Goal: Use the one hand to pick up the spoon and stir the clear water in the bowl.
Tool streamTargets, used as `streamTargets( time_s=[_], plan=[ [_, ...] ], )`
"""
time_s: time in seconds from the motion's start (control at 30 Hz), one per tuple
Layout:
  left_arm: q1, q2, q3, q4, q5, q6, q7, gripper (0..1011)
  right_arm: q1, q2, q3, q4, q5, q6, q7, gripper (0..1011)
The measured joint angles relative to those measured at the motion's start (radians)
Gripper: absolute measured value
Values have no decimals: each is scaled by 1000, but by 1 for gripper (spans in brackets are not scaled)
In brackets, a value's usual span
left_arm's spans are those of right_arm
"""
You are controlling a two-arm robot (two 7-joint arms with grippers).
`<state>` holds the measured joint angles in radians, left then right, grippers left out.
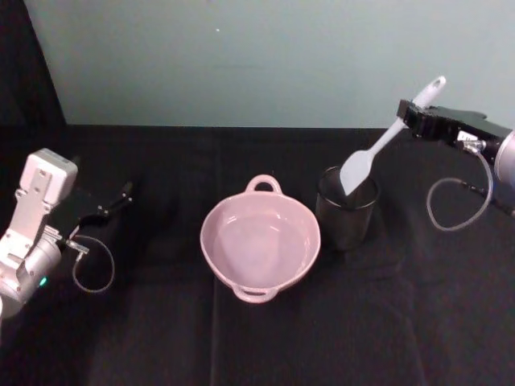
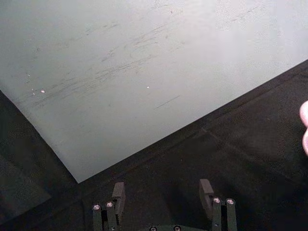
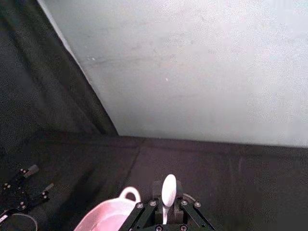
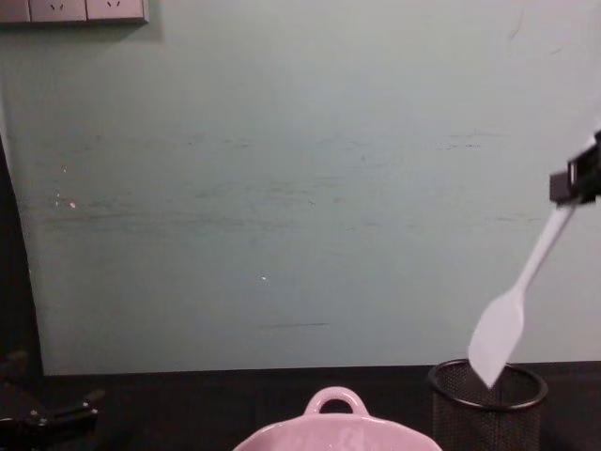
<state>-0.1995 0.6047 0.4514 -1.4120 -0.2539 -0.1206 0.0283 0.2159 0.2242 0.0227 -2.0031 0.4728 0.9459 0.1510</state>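
The left gripper (image 1: pixel 125 193) rests low over the black cloth (image 1: pixel 161 322) at the table's left, its fingers (image 2: pixel 118 191) spread and empty. At the centre sits the bowl (image 1: pixel 260 244) — wide, smooth, pale pink, with a loop handle at its far rim and clear water inside. Just beside it on the right stands a black wire-mesh cup (image 1: pixel 348 211). The spoon (image 1: pixel 385 145) — slim, white, flat-bladed — hangs tilted, its blade tip just inside the cup's rim, its handle pinched by the right gripper (image 1: pixel 420 115).
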Motion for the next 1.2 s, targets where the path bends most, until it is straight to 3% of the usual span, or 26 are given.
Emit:
streamTargets(
  time_s=[0.23, 0.53, 0.87, 1.2],
  plan=[
    [0, 0, 0, 0, 0, 0, 0, 1011, 22, -22, 24, 83, 42, 28, -11, 120],
    [0, 0, 0, 0, 0, 0, 0, 1011, 73, -36, 24, 188, 64, 46, -33, 120],
    [0, 0, 0, 0, 0, 0, 0, 1011, 80, -50, 25, 232, 80, 47, -48, 120],
    [0, 0, 0, 0, 0, 0, 0, 1011, 46, -60, 37, 239, 108, 21, -60, 120]
  ],
)
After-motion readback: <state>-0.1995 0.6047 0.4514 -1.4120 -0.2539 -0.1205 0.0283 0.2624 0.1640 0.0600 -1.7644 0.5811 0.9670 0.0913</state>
